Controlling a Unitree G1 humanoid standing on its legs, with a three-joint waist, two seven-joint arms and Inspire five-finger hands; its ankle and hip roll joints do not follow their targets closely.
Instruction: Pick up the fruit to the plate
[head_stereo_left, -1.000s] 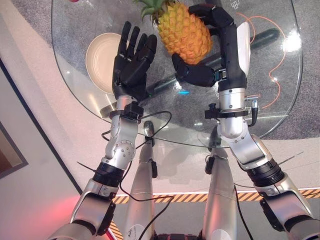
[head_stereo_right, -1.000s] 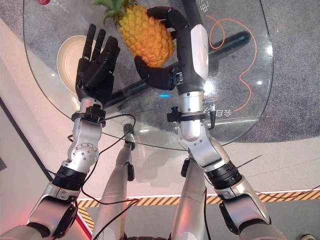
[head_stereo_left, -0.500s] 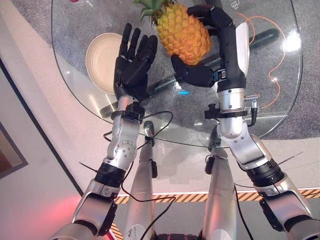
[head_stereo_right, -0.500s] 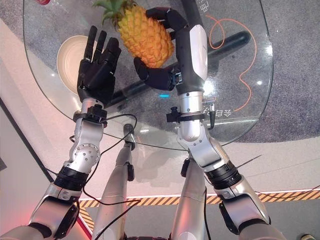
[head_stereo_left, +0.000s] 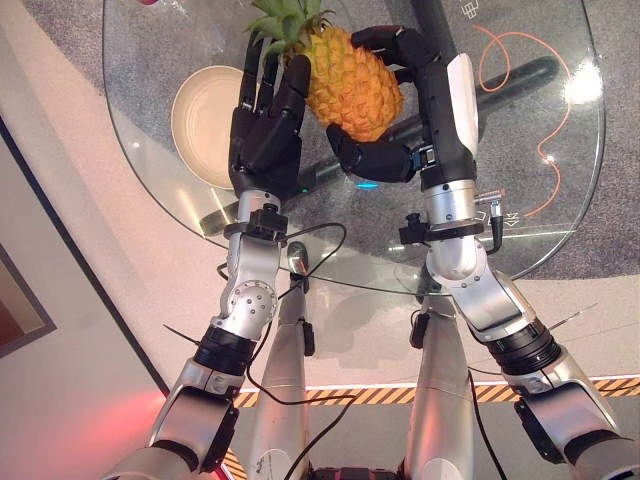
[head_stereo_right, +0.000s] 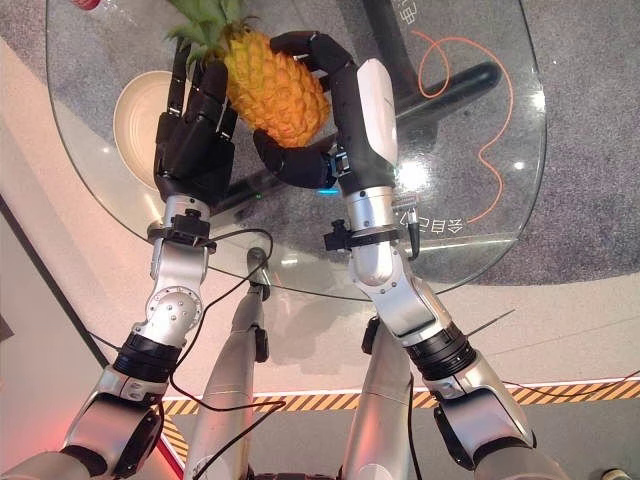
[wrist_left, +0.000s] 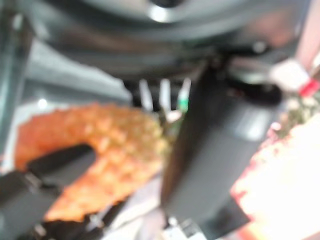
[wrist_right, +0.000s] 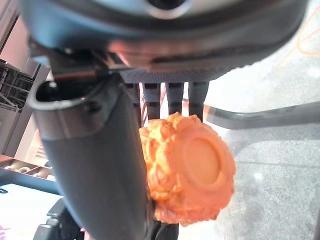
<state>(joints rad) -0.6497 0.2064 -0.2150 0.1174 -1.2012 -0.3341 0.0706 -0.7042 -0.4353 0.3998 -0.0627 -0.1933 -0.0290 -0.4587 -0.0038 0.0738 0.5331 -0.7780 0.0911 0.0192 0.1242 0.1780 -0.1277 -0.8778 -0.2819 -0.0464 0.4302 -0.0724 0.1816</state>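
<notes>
My right hand is curled round a yellow-orange pineapple with a green leafy crown, holding it above the glass table; thumb below, fingers over the top. The pineapple's round base faces the right wrist view. My left hand stands open with straight fingers, its fingertips against the pineapple's crown side. The pineapple shows in the left wrist view past that hand. A cream plate lies on the table behind and left of my left hand, partly hidden by it.
An orange line loops on the glass at the right. A dark table-base bar runs under the glass. The table's near edge curves just past my wrists.
My right hand has carried the pineapple leftwards, toward the plate, until it meets my left hand's fingers. The left hand has stayed nearly in place.
</notes>
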